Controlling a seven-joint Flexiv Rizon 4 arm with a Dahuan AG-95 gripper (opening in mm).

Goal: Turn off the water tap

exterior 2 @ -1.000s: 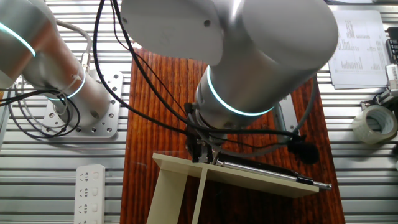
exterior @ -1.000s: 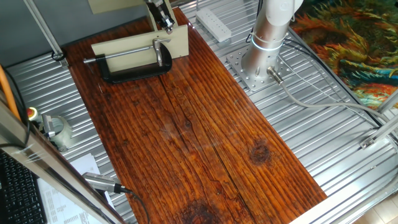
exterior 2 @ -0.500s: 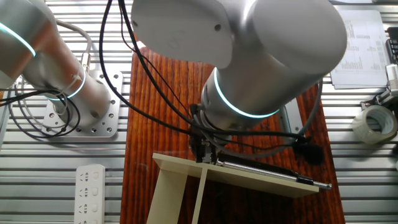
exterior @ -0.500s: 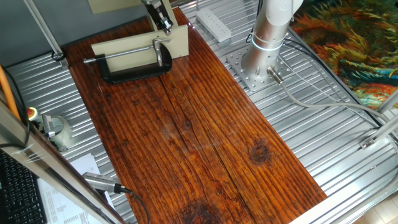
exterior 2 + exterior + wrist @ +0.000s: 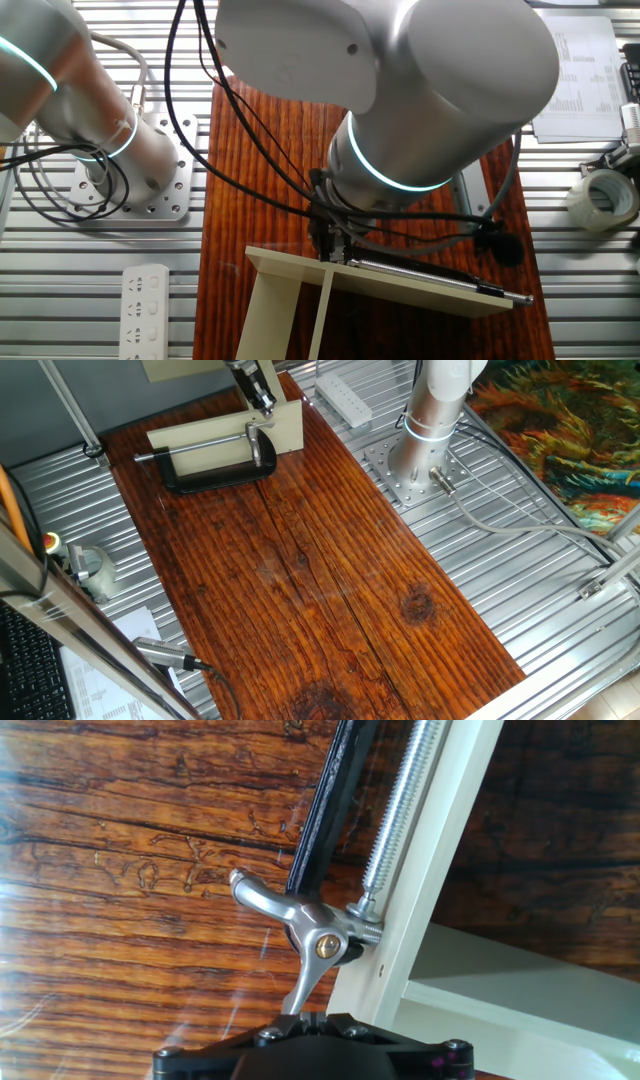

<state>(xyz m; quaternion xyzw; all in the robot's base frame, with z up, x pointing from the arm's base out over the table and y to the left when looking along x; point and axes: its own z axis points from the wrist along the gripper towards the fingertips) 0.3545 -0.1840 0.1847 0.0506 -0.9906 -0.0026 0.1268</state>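
Note:
The water tap (image 5: 318,942) is a small chrome piece on the edge of the cream block (image 5: 447,860), beside the black C-clamp (image 5: 330,800) and its threaded rod (image 5: 402,805). One short curved arm (image 5: 250,892) points up-left. The other thin arm (image 5: 303,985) runs down toward my gripper (image 5: 308,1016), whose jaws are closed just above its tip, not holding it. In one fixed view the gripper (image 5: 264,402) stands over the tap (image 5: 252,432) at the block's (image 5: 225,432) right end. In the other fixed view the arm hides most of the gripper (image 5: 335,250) above the block (image 5: 380,282).
The black C-clamp (image 5: 215,475) lies on the wooden board at the far end. A white power strip (image 5: 343,398) and the silver robot base (image 5: 430,420) stand to the right. A tape roll (image 5: 603,200) and papers lie off the board's edge.
The gripper has hardly moved in one fixed view, and the wrist has moved a little right in the other fixed view, still at the tap.

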